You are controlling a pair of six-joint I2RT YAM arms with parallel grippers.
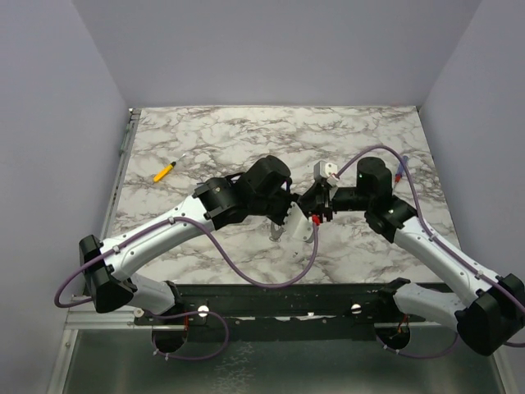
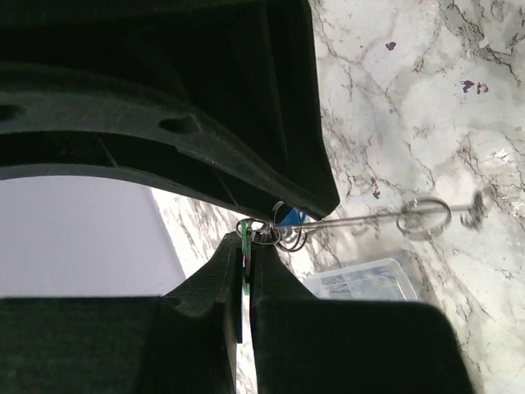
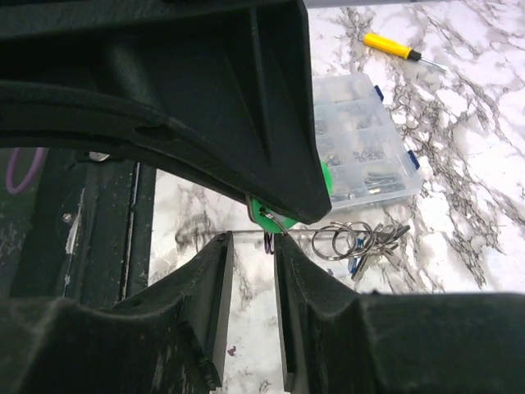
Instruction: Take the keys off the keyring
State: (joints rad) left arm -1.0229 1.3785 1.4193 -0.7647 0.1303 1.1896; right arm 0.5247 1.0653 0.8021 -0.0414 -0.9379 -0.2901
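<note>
The keyring [image 2: 353, 220], seen edge-on as a thin line, is above the counter [image 1: 246, 139], with the other keys [image 3: 369, 242] bunched on it. The left tool [image 2: 248, 242] is closed on what seems to be the green key [image 3: 267, 215]. The right tool [image 3: 252, 246] stands open around the ring. The step, I judge, is freeing this key. Next, the right tool must clamp the ring.

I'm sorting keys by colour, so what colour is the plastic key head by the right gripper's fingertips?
Green. The key head shows best in the right wrist view.

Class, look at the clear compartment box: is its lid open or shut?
Shut: on the clear box, the lid lies flat over its compartments, right wrist view.
</note>
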